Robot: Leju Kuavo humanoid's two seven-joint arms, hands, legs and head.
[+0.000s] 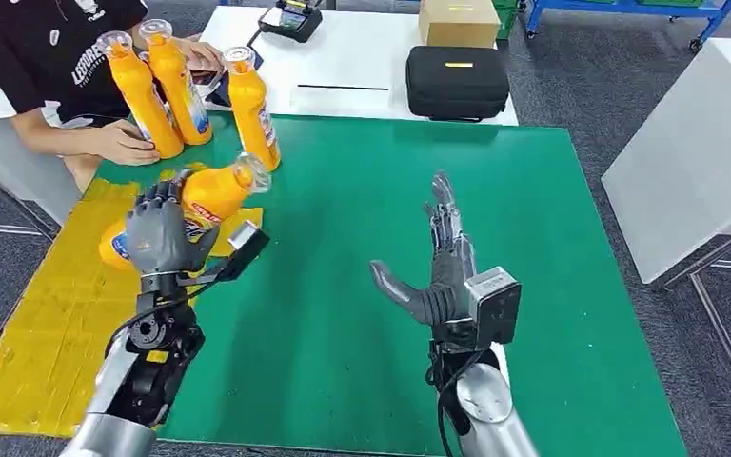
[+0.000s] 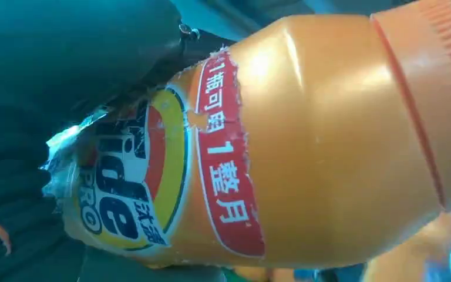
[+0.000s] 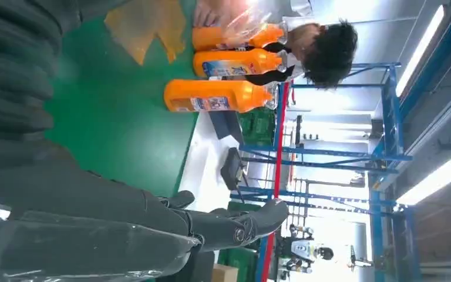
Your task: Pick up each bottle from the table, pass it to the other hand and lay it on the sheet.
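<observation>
Head view: left robot hand has a bottle over the sheet, lay-down pending

Going left to right from the head view.

- Yellow sheet (image 1: 43,324) lies on the green bench (image 1: 533,248) at roughly 9 o'clock, along the bench's left edge.
- Left robot hand (image 1: 159,233) is wrapped around the held bottle (image 1: 211,195), gripping the lower body. Left wrist view confirms it: label and orange shoulder (image 2: 305,147) sit right against the palm.
- Held bottle is at about 10 o'clock, over the sheet's far end. Long axis is tilted, close to lying. Cap end points toward 1–2 o'clock, base toward 7–8 o'clock. Can't tell whether the base touches the sheet.
- Three standing bottles (image 1: 252,109) are upright at 11 o'clock; a person's hand (image 1: 124,143) steadies the leftmost pair.
- Right robot hand (image 1: 438,267) is at about 3 o'clock above the bench, released, fingers spread and pointing to 12, holding nothing.

Step, as I judge it: handover looks done, and the left robot hand is now placing. The next move calls for lowering until the body lies flat on the sheet, then letting go without it rolling.
</observation>
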